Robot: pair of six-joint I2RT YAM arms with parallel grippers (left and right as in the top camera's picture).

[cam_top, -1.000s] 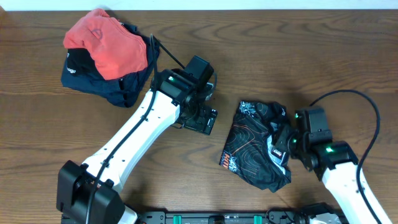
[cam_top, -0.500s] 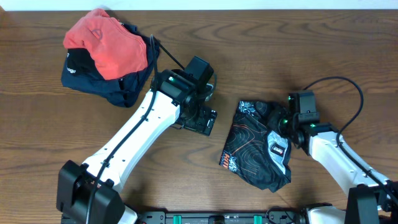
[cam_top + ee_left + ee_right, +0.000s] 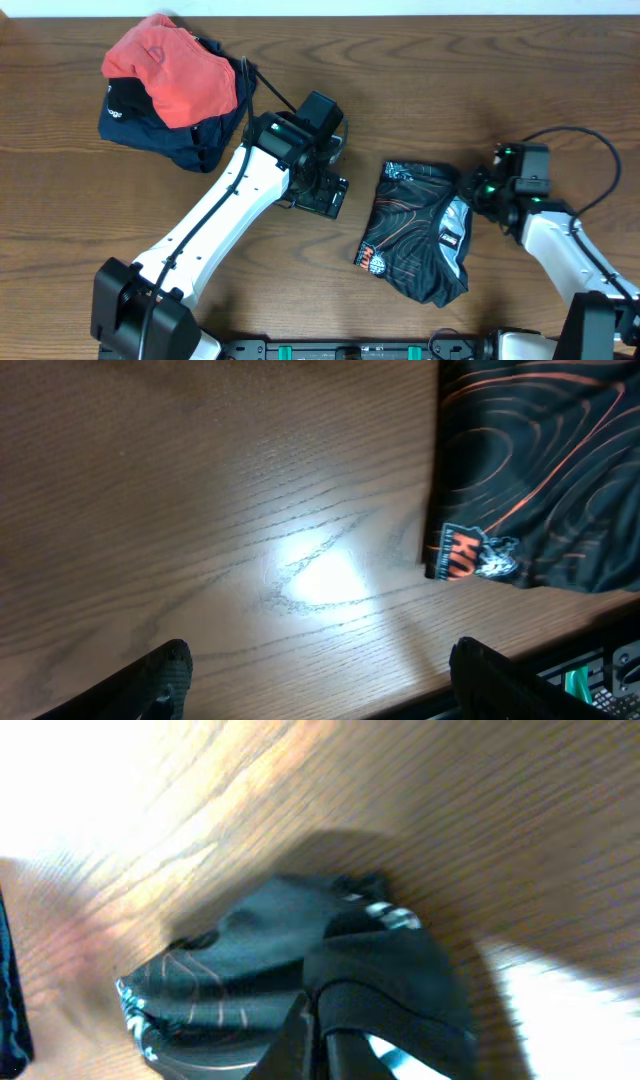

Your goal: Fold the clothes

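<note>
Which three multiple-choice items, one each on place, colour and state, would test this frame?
1. The coral-red garment lies:
A. on the navy garment, upper left in the overhead view
B. under the right arm
C. inside a basket

2. The black jersey has contour lines of:
A. green
B. orange
C. blue

3. The right gripper is:
A. wide open over bare wood
B. out of view
C. shut on the black jersey's edge

Key:
1 A, the red cloth tops the navy heap.
2 B, thin orange lines show in the left wrist view.
3 C, cloth is pinched at its fingers in the right wrist view.
</note>
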